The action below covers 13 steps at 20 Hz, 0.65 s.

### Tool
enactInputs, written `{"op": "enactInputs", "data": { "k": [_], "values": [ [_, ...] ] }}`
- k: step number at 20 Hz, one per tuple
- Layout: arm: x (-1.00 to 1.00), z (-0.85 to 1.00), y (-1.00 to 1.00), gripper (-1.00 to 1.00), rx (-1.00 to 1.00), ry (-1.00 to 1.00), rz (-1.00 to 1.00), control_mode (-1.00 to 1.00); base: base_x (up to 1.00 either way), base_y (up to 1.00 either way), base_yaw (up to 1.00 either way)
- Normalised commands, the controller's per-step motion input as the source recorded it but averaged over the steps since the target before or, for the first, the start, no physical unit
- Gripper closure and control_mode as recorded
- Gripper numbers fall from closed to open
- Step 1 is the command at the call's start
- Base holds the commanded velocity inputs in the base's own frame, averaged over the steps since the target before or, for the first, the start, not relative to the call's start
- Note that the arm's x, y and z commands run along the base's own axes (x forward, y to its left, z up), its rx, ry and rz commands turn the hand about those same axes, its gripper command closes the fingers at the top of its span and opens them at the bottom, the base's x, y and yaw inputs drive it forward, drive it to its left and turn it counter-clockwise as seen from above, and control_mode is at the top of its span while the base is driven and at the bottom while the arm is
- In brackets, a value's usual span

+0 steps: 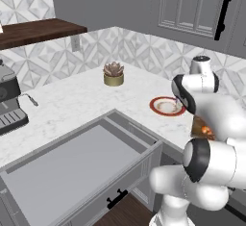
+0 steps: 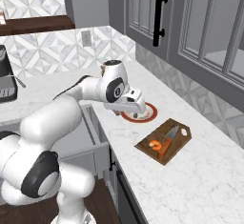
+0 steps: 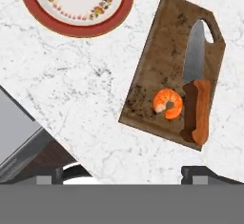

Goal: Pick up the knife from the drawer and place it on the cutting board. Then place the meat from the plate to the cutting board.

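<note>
Resting on the cutting board (image 3: 164,51): knife (image 3: 196,92) and meat (image 3: 167,103).
We see our gripper (image 3: 128,176) released above; plate (image 3: 76,4) at eleven o'clock.

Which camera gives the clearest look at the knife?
The hand view: the knife lies whole on the cutting board beside the meat. The right base view shows it small; the left base view hides it behind the arm.

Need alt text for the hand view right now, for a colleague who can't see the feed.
On a dark wooden cutting board lie the orange-handled knife and, just beside its handle, the small curled orange-pink meat. The red-rimmed plate sits apart on the white marble counter; the open drawer shows at one edge.
</note>
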Motion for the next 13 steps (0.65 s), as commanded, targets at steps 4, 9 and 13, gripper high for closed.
{"op": "enactInputs", "data": {
  "k": [4, 9, 13],
  "values": [
    [-0.22, 0.56, 1.0, -1.0, -0.13, 0.08, 0.18, -1.0, 0.0, 0.0, 0.0],
    [-0.46, 0.15, 1.0, -1.0, -0.08, 0.11, 0.25, -1.0, 0.0, 0.0, 0.0],
    [-0.41, -0.01, 0.96, -1.0, -0.02, 0.11, 0.18, -1.0, 0.0, 0.0, 0.0]
  ]
}}
